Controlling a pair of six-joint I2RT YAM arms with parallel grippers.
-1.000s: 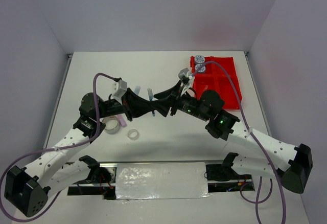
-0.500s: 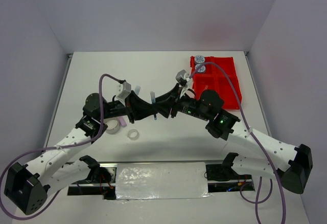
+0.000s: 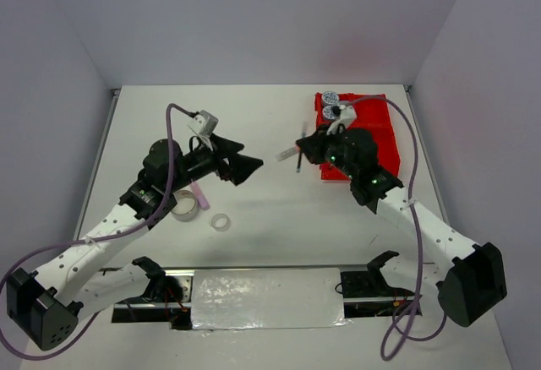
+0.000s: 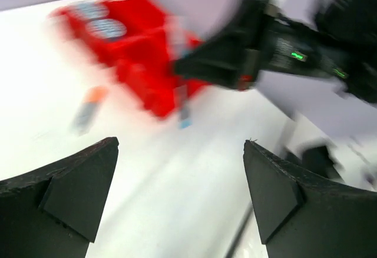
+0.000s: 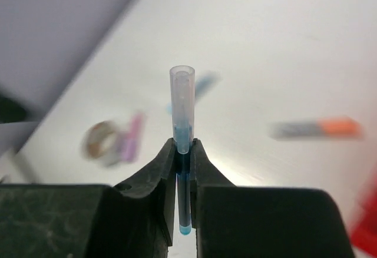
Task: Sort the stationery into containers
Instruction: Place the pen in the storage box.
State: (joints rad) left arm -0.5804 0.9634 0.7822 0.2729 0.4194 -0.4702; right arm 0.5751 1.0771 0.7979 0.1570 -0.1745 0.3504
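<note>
Blue pen is gripped lengthwise by the jaws of the right gripper, just beside the red tray, presumably for transfer into a compartment; the left gripper holds its jaws open and empty.

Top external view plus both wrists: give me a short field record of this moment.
left gripper: open, empty
right gripper: shut on blue pen, clear cap protruding
red tray: two patterned tape rolls in far-left compartment
unsorted: small tape ring, larger tape ring, pink stick, orange-capped stick
</note>
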